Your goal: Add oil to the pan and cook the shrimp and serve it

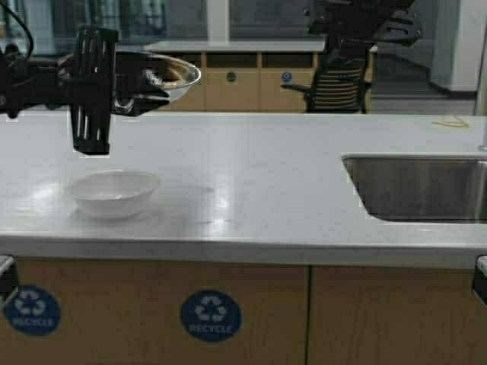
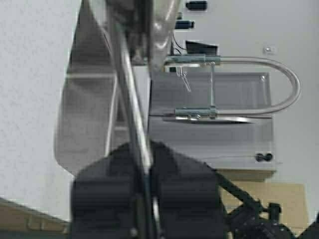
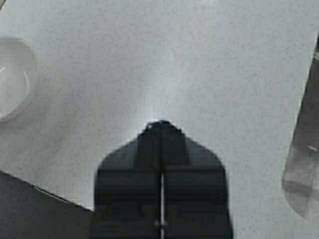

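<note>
The steel pan (image 1: 173, 77) hangs in the air at the far left, above and behind the white bowl (image 1: 116, 193). My left gripper (image 1: 141, 95) is shut on its wire handle (image 2: 130, 99), which runs up between the fingers (image 2: 179, 189) to the pan's shiny underside (image 2: 159, 20). The pan's inside looks dark; I cannot make out the shrimp in it. The oil is out of view. My right gripper (image 3: 160, 125) is shut and holds nothing, high over the bare counter; that arm (image 1: 365, 23) shows at the top of the high view.
The white bowl (image 3: 12, 79) looks empty on the pale counter (image 1: 251, 175). A steel sink (image 1: 418, 188) with a curved faucet (image 2: 279, 84) is set into the counter at the right. Cabinets and a chair (image 1: 338, 87) stand beyond.
</note>
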`<state>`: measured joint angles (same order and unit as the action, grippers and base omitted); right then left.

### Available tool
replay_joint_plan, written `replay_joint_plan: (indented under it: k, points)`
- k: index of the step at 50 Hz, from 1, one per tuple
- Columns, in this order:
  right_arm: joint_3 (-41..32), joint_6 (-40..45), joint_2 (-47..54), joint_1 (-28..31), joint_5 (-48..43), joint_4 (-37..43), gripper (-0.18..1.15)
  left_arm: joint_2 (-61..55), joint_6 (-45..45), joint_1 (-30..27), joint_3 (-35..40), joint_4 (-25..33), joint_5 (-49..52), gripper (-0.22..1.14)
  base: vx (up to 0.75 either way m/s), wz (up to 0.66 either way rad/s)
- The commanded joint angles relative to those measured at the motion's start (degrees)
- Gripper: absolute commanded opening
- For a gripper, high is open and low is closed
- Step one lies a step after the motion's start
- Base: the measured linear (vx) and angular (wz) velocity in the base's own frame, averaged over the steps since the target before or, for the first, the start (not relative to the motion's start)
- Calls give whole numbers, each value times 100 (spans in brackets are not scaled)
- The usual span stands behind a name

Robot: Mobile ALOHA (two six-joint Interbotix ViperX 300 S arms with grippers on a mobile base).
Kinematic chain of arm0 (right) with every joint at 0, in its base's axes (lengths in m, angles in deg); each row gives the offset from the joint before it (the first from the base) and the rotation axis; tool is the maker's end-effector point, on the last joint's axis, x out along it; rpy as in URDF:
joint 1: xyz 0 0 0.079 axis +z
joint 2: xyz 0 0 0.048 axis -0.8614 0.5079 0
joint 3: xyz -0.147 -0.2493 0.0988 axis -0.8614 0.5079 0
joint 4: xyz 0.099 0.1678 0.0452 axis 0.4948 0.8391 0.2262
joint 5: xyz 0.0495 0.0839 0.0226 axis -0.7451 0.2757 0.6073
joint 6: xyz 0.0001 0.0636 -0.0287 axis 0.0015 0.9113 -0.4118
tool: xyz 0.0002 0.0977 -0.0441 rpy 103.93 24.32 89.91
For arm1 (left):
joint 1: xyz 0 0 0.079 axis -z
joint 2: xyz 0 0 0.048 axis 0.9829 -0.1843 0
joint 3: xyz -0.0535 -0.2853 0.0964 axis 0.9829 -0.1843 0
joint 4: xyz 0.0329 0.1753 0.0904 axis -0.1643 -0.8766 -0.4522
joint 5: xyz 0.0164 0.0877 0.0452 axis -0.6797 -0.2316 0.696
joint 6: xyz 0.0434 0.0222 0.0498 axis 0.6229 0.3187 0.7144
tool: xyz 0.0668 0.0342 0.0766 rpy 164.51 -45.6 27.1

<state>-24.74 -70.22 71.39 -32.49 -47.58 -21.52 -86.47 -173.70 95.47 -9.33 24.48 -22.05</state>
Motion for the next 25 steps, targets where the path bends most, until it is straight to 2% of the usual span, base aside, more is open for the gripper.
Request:
replay_joint_plan:
  k: [1, 14, 25]
  points:
    - [-88, -9, -132, -18, -26, 9, 6, 694, 325, 9, -44, 88, 439, 3, 2, 17]
    - [-114, -9, -132, -18, -26, 9, 6, 1450, 527, 9, -114, 237, 1529, 3, 2, 16]
    - [-88, -9, -132, -18, -26, 18, 6, 1863, 1248, 18, 18, 246, 2830, 3, 2, 13]
